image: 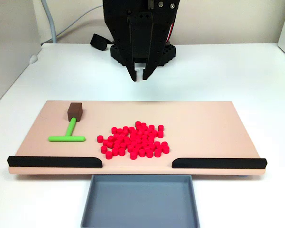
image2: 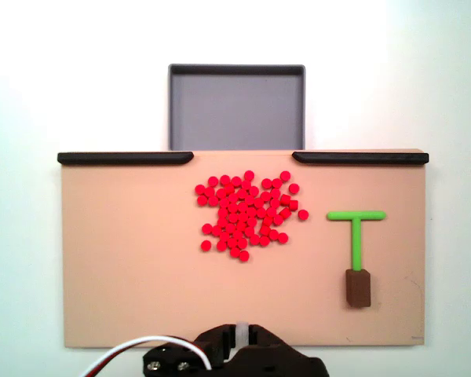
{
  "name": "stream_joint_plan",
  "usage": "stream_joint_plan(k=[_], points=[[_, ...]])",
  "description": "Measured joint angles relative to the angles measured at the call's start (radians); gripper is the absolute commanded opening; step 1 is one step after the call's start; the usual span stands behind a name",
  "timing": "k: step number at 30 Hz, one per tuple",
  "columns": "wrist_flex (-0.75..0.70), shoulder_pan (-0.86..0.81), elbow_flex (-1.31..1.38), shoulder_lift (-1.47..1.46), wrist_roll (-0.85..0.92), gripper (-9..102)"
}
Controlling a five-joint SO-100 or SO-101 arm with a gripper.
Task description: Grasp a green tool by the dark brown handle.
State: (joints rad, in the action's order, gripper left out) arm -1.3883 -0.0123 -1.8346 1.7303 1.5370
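The green tool (image: 69,135) lies flat on the left part of a tan board (image: 204,123). Its crossbar is toward the front and its stem runs back to the dark brown handle (image: 75,111). In the other fixed view the green tool (image2: 356,236) and dark brown handle (image2: 358,288) are at the right. My black gripper (image: 138,77) hangs above the board's far edge, near its middle. It is well to the right of the handle and apart from it. Its fingers are together and hold nothing. From above, the gripper (image2: 243,334) sits at the bottom edge.
A heap of small red cylinders (image: 133,142) (image2: 247,216) covers the board's middle. Two long black strips (image: 54,162) (image: 218,163) line the front edge, with a gap between them. An empty grey tray (image: 140,202) (image2: 235,106) sits below that gap. A white table surrounds the board (image2: 125,275).
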Motion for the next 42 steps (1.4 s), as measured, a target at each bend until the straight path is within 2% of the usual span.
stream_joint_plan(k=[17,42], points=[[0.008,-0.063,0.0,-0.02,0.028,0],[0.04,-0.316,0.048,-0.098,0.262,0]])
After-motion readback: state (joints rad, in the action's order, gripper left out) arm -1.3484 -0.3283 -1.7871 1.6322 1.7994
